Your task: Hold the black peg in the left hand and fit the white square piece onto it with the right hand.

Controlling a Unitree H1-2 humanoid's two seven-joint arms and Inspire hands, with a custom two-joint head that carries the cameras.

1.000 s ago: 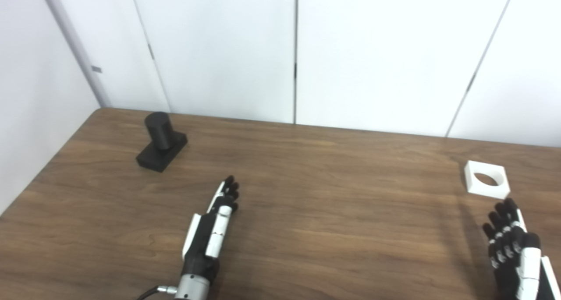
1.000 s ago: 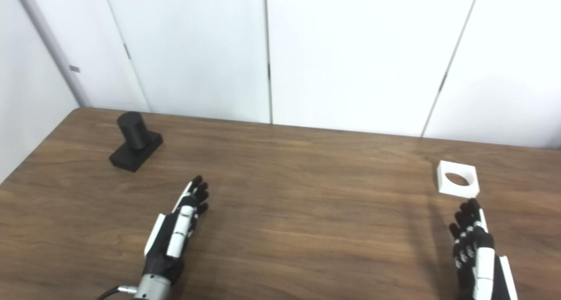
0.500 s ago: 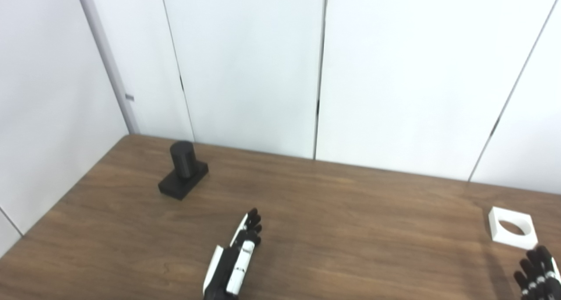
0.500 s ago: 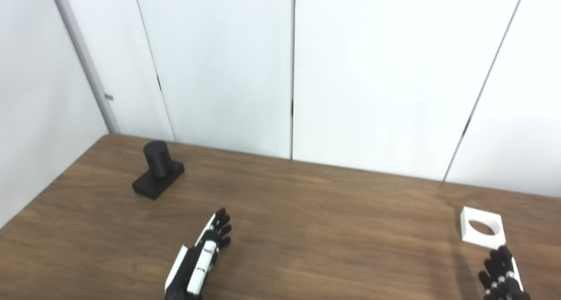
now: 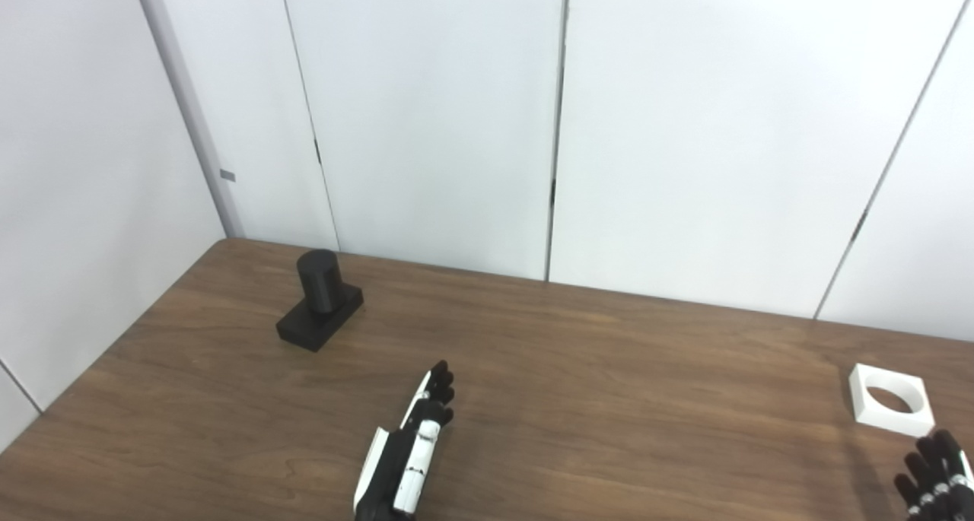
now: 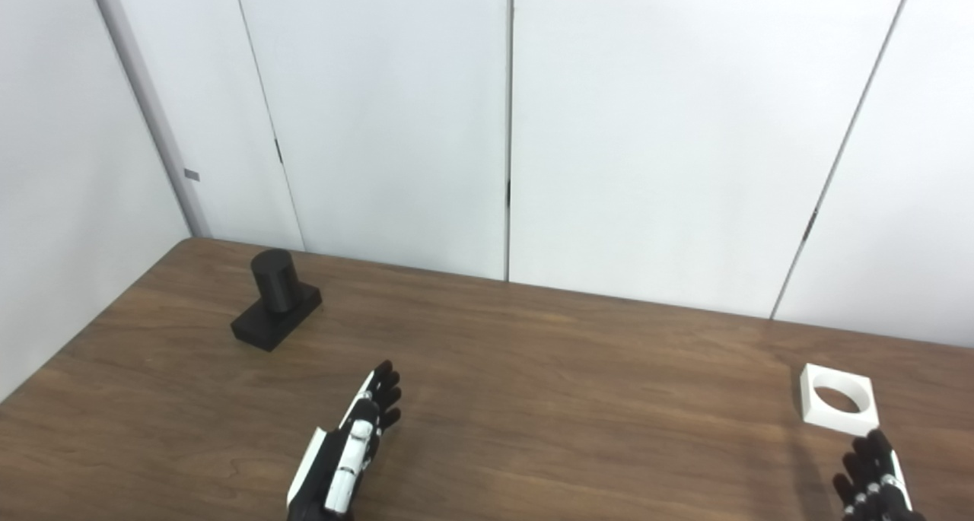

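Reaching has barely begun: the left hand (image 5: 407,460) and right hand (image 6: 875,479), both spread and empty, hover over the bench (image 5: 609,399), so next each must close in, on the far-left black peg (image 5: 319,300) and the nearby white square piece (image 5: 889,408)

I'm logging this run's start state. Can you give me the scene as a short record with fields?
black peg: upright on its base, far left of the table, untouched
white square piece: flat on the table, far right, round hole facing up
left robot hand: open, holding nothing, short of the peg
right robot hand: open, empty, just short of the white piece, partly cut off by the frame
table: brown wood
progress: nothing grasped yet
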